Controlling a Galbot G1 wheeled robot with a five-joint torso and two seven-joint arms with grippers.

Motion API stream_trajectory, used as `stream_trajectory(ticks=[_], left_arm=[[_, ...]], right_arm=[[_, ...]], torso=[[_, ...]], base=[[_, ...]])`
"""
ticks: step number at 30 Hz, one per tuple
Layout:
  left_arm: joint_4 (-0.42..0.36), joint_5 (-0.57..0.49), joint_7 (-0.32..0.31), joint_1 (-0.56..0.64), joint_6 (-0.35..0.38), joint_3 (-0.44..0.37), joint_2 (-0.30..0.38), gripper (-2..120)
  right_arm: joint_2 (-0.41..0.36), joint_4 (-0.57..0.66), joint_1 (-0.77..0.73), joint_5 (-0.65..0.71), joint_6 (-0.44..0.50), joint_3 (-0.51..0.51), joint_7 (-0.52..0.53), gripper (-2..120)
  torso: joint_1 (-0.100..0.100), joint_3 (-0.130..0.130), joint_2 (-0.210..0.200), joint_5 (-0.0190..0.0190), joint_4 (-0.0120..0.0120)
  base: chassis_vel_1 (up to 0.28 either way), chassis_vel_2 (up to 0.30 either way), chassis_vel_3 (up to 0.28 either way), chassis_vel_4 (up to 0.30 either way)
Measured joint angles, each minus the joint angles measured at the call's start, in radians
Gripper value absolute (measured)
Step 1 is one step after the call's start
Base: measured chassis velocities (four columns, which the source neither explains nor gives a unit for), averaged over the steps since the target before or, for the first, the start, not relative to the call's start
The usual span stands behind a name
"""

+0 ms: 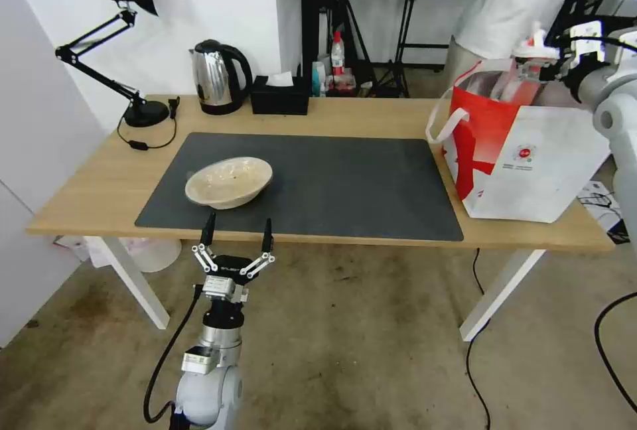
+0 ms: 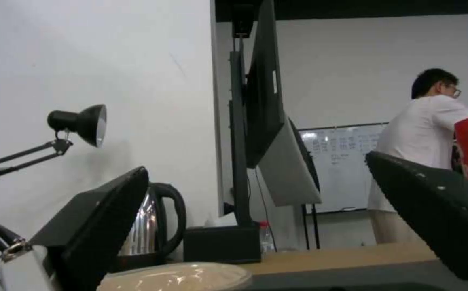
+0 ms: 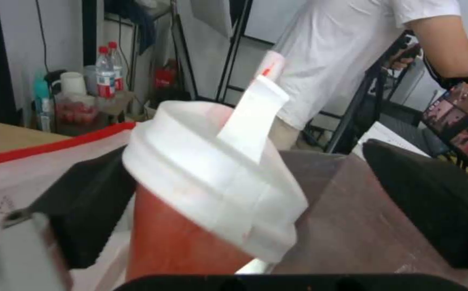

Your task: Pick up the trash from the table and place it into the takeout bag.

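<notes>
right end effector [image 1: 541, 62] releases the red cup [image 3: 191, 226] just above the takeout bag [image 1: 531, 164]; left end effector [image 1: 237, 236], spread wide, faces the beige bowl [image 1: 229, 181] at the tabletop [image 1: 99, 184] edge.

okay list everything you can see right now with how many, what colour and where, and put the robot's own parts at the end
Shallow bowl: one, beige, on the mat's left part, just beyond the left gripper.
Drink cup: one, red with white lid, tilted over the bag's open top, between the right gripper's fingers.
Takeout bag: one, white with red side panel, on the table's right end.
Mat: one, dark grey, centre of the table.
Table: one, light wood top, white legs.
Kettle: one, steel with black handle, back of the table.
Tissue box: one, black, right of the kettle.
Desk lamp: one, black, back left corner.
Left gripper: open, at the table's front edge.
Right gripper: above the bag.
</notes>
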Motion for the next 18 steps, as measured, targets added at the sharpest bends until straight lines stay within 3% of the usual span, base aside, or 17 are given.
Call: stream_trajectory(ticks=[12,15,18], left_arm=[[-0.012,0.006,-0.001,0.001,0.000,0.004,0.000,100],[-0.018,0.007,-0.001,0.003,0.000,0.003,0.000,100],[-0.022,0.007,-0.001,0.007,0.000,0.003,0.000,100]], right_arm=[[-0.027,0.000,-0.006,-0.008,0.001,-0.001,-0.013,100],[-0.044,0.000,-0.010,-0.054,0.001,0.002,-0.061,100],[-0.061,-0.006,-0.011,-0.186,0.002,0.015,-0.182,100]], torso=[[0.000,0.000,0.000,0.0000,0.0000],[0.000,0.000,0.000,0.0001,0.0000],[0.000,0.000,0.000,0.0000,0.0000]], base=[[0.000,0.000,0.000,0.000],[0.000,0.000,0.000,0.000],[0.000,0.000,0.000,0.000]])
